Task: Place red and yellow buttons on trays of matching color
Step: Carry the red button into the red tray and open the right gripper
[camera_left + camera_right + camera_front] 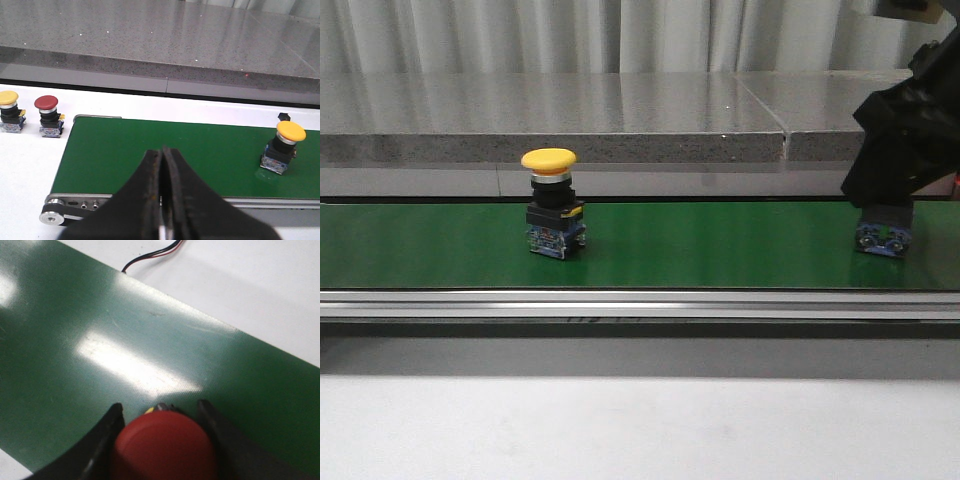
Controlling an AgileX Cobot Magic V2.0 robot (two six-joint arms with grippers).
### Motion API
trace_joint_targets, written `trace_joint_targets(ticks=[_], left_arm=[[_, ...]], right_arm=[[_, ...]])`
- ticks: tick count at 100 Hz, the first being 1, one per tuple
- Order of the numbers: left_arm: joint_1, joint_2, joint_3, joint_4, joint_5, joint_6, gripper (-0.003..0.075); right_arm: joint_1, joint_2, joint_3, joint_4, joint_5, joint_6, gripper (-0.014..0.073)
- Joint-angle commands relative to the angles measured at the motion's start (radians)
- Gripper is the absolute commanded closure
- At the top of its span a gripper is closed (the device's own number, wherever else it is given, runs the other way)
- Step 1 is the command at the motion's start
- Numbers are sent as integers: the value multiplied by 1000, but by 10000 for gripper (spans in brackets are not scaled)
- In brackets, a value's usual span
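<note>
A yellow button stands upright on the green conveyor belt, left of centre; the left wrist view shows it too. At the belt's right end my right gripper reaches down over a red button, of which only the blue base shows, resting on the belt. In the right wrist view the red cap fills the gap between the two fingers, and my right gripper is shut on it. My left gripper is shut and empty over the belt's near edge. The trays are out of view.
A second red button and a second yellow button stand on the white table beyond the belt's end. A grey granite ledge runs behind the belt. A thin cable lies on the white surface beside it.
</note>
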Motion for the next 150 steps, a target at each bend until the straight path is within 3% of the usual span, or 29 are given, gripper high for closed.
trace_joint_targets(ticks=[1, 13, 30, 51, 67, 98, 126, 150], left_arm=[[-7, 8, -28, 0, -70, 0, 739], [-7, 8, -28, 0, -70, 0, 739], [-7, 8, -28, 0, -70, 0, 739], [-7, 8, -28, 0, -70, 0, 739], [-7, 8, -28, 0, -70, 0, 739], [-7, 8, -28, 0, -70, 0, 739], [-7, 8, -28, 0, -70, 0, 739], [-7, 8, -28, 0, -70, 0, 739]], right_arm=[[-8, -43, -46, 16, -10, -11, 450], [-65, -60, -116, 10, 38, -8, 450], [-256, -60, -296, 10, 162, 28, 450], [-494, -26, -459, 10, 134, 50, 450], [-606, 70, -529, 10, 75, 55, 450], [-690, 309, -674, 11, 24, 56, 450], [-690, 483, -814, 11, 58, 57, 450], [-690, 570, -836, 10, 51, 57, 450]])
